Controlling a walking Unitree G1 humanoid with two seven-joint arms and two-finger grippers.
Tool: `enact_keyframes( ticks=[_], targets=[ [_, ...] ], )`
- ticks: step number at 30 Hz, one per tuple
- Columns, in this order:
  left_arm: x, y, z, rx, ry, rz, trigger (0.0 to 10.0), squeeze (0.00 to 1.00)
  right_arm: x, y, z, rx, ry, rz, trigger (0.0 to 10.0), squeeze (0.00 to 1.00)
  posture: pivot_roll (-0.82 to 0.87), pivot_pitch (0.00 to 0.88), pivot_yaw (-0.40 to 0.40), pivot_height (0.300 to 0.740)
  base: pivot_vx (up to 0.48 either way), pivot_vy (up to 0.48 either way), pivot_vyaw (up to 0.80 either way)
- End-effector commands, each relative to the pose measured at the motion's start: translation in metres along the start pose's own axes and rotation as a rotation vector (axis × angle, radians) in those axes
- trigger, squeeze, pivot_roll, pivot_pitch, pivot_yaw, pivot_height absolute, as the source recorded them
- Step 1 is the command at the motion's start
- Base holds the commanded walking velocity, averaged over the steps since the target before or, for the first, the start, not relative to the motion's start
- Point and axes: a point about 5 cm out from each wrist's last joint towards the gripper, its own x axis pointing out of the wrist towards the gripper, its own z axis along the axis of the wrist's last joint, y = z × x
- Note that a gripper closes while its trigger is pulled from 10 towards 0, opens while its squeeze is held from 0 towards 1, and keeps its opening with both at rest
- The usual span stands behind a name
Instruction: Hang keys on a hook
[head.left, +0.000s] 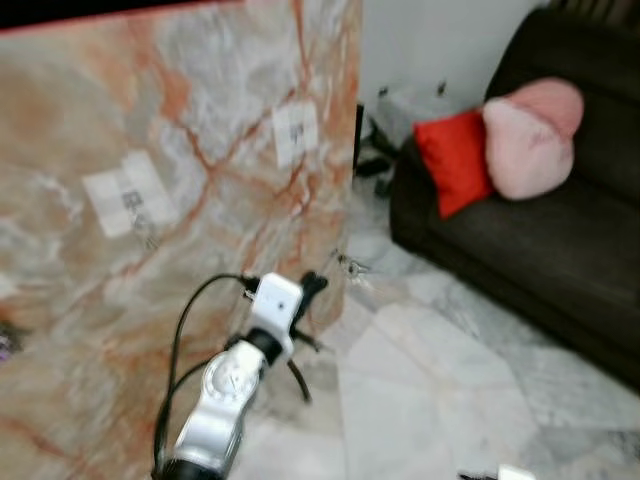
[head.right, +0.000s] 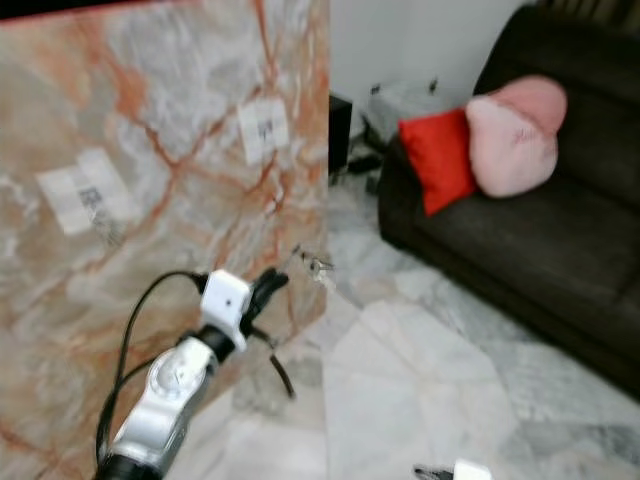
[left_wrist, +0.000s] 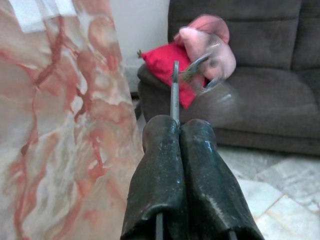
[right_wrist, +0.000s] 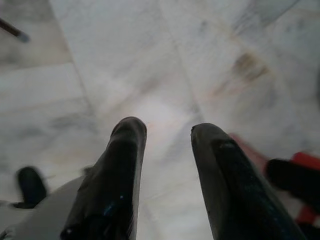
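Keys (left_wrist: 200, 70) pinched in left gripper (left_wrist: 177, 131), protruding forward.

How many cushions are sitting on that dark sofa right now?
2. A red cushion leans at the sofa's near end, and a pink cushion sits right beside it, touching it. More could be hidden where the sofa runs out of frame.
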Motion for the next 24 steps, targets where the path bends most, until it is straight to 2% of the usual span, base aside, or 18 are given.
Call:
enact_keyframes(
  ticks=[1,24],
  targets=[
    [0.0075,-0.0090,0.0101,-0.010,-0.046,-0.028,10.0,0.00,-0.0016,-0.0133,-0.0038,0.008,0.009,-0.038,10.0,0.00,-0.01,0.000,-0.072,0.740,0.266,0.000,0.00],
    [0.0090,-0.0079,0.0118,-0.007,-0.052,-0.018,10.0,0.00,-0.0013,-0.0130,-0.0016,-0.009,-0.002,-0.036,10.0,0.00,-0.01,0.000,-0.074,0.740,0.266,0.000,0.00]
  ],
)
